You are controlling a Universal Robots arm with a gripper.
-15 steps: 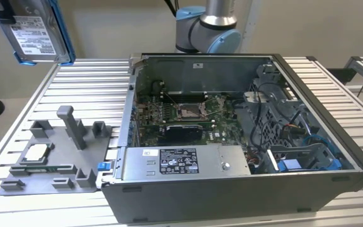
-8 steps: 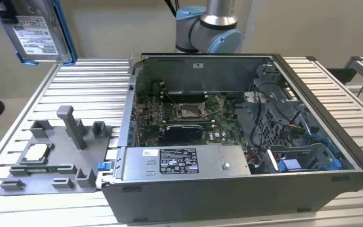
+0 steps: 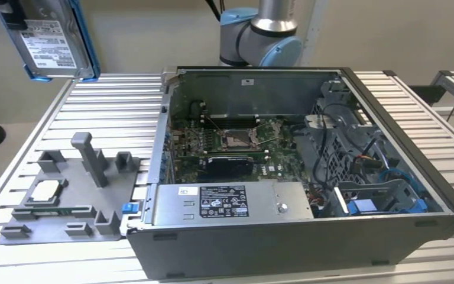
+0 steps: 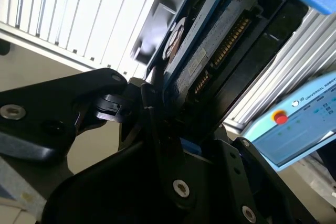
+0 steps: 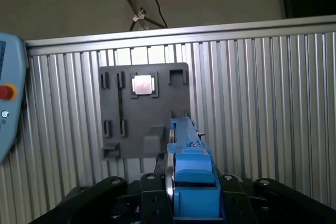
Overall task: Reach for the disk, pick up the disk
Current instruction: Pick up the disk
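Hanging clear of the table (image 3: 93,100), the disk (image 3: 49,38) sits at ten o'clock from the open computer case (image 3: 290,177) in the exterior view, its white label's print too small to read. The gripper (image 5: 190,203) is clamped on the disk's blue-bracketed edge, with a grey tray (image 5: 144,124) carrying a square chip (image 5: 143,85) beyond

Arm (image 3: 268,26), top centre of exterior view: silver tube, light-blue joint caps. Gripper (image 4: 160,111): black linkages, silver screws.
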